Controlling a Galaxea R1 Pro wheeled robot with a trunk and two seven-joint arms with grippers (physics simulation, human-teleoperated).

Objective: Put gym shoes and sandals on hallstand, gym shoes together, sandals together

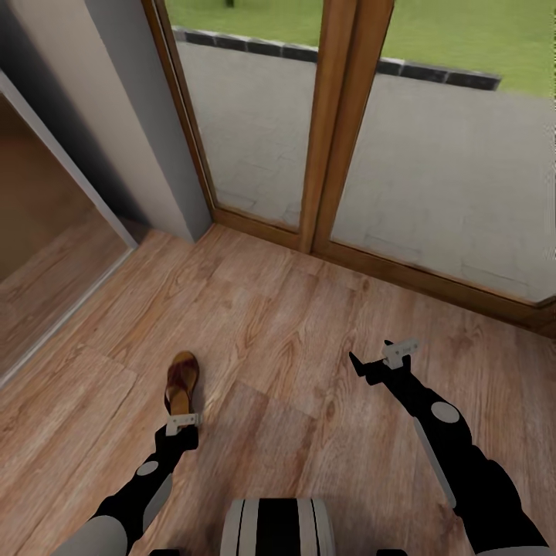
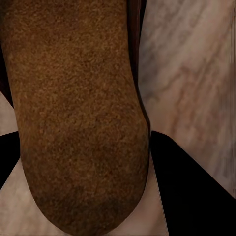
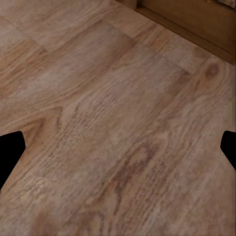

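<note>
Left gripper (image 1: 182, 423) hangs low over the corridor floor (image 1: 309, 324) with its fingers on either side of a sandal's heel; in the left wrist view the two dark fingertips (image 2: 187, 187) stand apart on both flanks of the tan footbed, and both fingertips meet the sole's edges, so the heel is gripped. That sandal (image 1: 182, 381) lies flat directly ahead of the gripper, toe pointing away toward the glass doors (image 1: 340, 123), heel between the fingers. It looks light and thin, with a fairly stiff sole and softer straps at the front, so it should lift easily but could pivot or droop if pinched at one end alone. My judgement is that the best hold is across the sole's width, just forward of the heel, clear of the straps. Right gripper (image 1: 376, 359) hovers off to the side with its fingers wide and only wood planks under it.
</note>
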